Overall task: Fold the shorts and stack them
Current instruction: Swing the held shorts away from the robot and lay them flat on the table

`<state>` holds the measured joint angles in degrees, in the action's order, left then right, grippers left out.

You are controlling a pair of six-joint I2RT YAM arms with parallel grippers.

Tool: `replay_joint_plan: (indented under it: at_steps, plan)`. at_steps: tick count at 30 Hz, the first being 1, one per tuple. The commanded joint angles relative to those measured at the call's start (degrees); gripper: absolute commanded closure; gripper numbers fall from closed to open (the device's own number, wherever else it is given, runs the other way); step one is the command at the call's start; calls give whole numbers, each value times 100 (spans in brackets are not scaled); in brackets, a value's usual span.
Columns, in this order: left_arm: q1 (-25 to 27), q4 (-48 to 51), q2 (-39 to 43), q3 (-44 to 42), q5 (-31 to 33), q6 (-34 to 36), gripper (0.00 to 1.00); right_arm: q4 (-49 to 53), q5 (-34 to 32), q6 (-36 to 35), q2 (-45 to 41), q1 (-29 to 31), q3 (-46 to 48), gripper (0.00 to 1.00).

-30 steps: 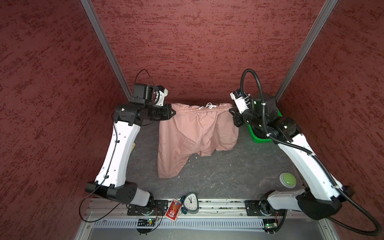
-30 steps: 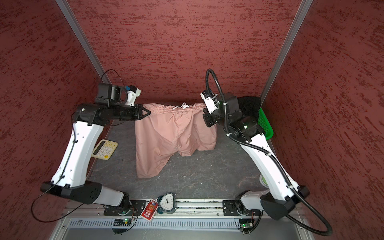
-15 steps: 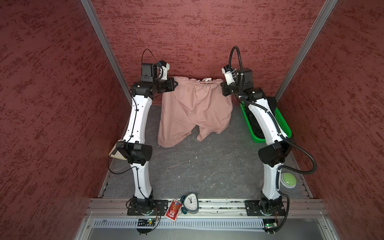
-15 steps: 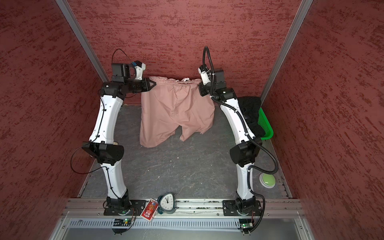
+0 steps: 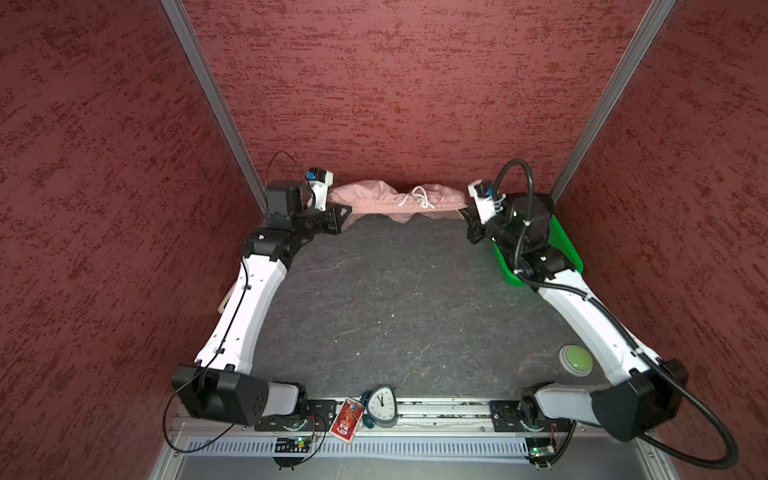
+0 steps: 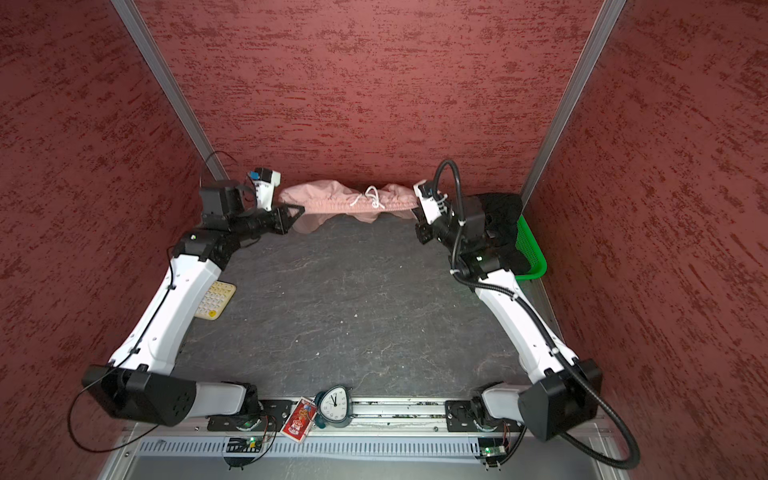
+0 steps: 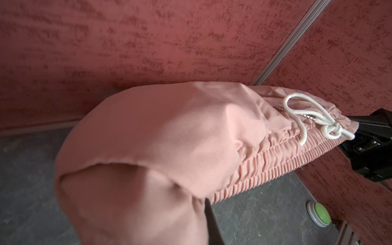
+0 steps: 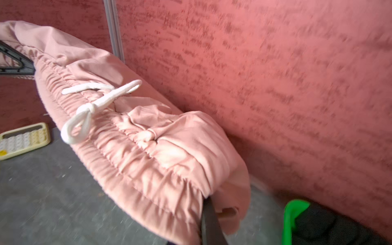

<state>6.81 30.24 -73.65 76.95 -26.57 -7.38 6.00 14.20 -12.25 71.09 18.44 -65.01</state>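
Mottled red walls [image 5: 395, 83] (joined by grey metal corner strips [image 5: 216, 104]) enclose a dark grey, marbled floor [image 5: 395, 299].

The pink shorts [image 7: 169, 137] are thin matt cloth, smooth on the legs and finely ribbed along the gathered waistband, with a soft white braided cord [image 7: 307, 118]. The bench [image 5: 395, 299] looks matt, dark grey and slate-like. The walls [image 5: 395, 83] are rough, streaky red. The basket [image 6: 531, 245] is glossy green perforated plastic, the black shorts [image 6: 505, 212] dull cloth, the corner post [image 5: 211, 89] brushed metal.
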Motion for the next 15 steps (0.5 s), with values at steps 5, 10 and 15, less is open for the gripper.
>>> replay_joint_plan:
  at_steps: [5, 10, 15]
  plan:
    - [238, 113, 1413, -2332, 1955, -1268, 100, -507, -1080, 1031, -1790, 809, 2406, 67]
    - [519, 1076, 2199, -3148, 1612, -2304, 13, 442, -1113, 1701, -2599, 1265, 2547, 38]
    - [625, 2072, 2660, -3336, 1794, -2724, 1, 767, -1179, 1779, -2829, 1276, 2471, 22]
